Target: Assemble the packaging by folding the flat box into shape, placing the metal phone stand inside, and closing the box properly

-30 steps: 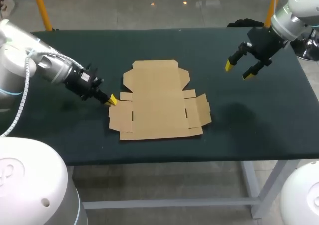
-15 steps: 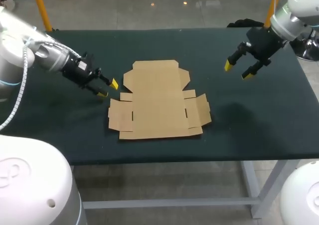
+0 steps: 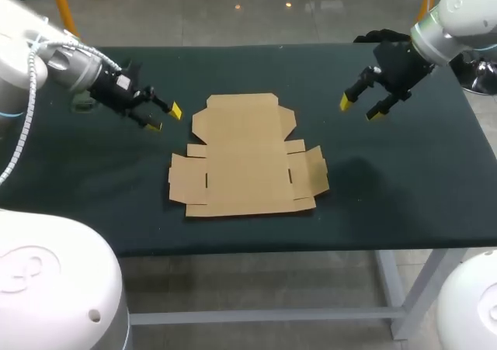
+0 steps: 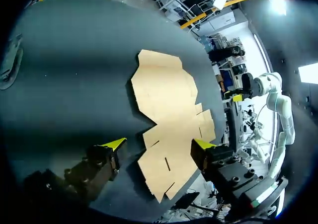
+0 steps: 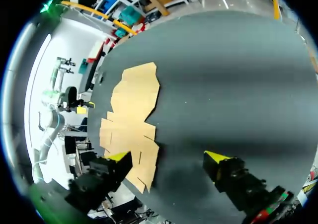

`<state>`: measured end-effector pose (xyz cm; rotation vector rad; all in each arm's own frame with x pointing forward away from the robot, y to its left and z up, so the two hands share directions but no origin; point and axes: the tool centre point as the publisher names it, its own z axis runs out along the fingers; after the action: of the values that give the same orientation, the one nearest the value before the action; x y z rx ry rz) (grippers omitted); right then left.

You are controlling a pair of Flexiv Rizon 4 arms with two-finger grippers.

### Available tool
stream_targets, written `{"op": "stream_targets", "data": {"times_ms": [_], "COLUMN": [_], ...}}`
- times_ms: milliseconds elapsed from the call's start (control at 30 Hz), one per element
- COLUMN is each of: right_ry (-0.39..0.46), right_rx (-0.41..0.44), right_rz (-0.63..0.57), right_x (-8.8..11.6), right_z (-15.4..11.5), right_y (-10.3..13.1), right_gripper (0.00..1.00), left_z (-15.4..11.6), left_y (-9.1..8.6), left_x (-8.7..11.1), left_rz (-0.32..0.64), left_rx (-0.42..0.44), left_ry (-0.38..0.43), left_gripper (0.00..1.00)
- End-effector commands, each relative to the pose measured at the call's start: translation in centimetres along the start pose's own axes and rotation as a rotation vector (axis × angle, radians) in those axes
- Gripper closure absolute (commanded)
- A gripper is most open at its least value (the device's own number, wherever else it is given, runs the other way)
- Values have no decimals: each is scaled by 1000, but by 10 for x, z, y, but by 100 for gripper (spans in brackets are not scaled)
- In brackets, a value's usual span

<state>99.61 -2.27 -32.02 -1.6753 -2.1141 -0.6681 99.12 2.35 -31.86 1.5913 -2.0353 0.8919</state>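
Withdrawn from the near left flap it was touching a second ago, the left gripper (image 3: 165,118) now hangs further back and to the left, just off the far left corner of the flat box (image 3: 245,156) and clear of the cardboard; the right gripper (image 3: 359,108) has drifted only slightly toward the middle. Left gripper: fingers spread, nothing between them, yellow tips aimed across the table (image 3: 404,179) toward the box, the left arm (image 3: 70,67) entering from the far left corner and sloping low. From its own wrist, the left gripper (image 4: 159,144) frames the flat box (image 4: 164,95), which lies ahead of and below the parted fingers without contact. Right gripper: likewise released and empty, tips angled down and inward, held above the far right part of the table, well apart from the box's right flap; the right arm (image 3: 454,20) comes in from the far right corner. Its wrist view shows the right gripper (image 5: 168,157) over bare tabletop, with the flat box (image 5: 131,110) ahead and to one side. Flat box: fully unfolded, lying flat at mid-table, side flaps out to left and right, its near edge close to the table's near edge. Bare dark tabletop surrounds it, broadest on the right.
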Motion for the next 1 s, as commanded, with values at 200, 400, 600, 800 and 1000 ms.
{"op": "stream_targets", "data": {"times_ms": [200, 400, 600, 800, 1000], "right_ry": [-22, -1, 3, 2, 2], "right_rx": [-84, -137, -155, -156, -156], "right_rz": [-81, -18, -2, 38, 38], "right_x": [6, 6, 6, 7, 7], "right_z": [15, 21, 30, 30, 30], "right_y": [7, 9, 11, 13, 13], "right_gripper": [100, 100, 100, 100, 100], "left_z": [-1, 4, 6, 7, 7], "left_y": [6, 12, 11, 8, 8], "left_x": [9, 9, 3, 1, 1], "left_rz": [29, 0, -23, -68, -68], "left_rx": [24, 111, 132, 136, 136], "left_ry": [-25, -57, -43, -50, -50], "left_gripper": [100, 100, 100, 100, 100]}}
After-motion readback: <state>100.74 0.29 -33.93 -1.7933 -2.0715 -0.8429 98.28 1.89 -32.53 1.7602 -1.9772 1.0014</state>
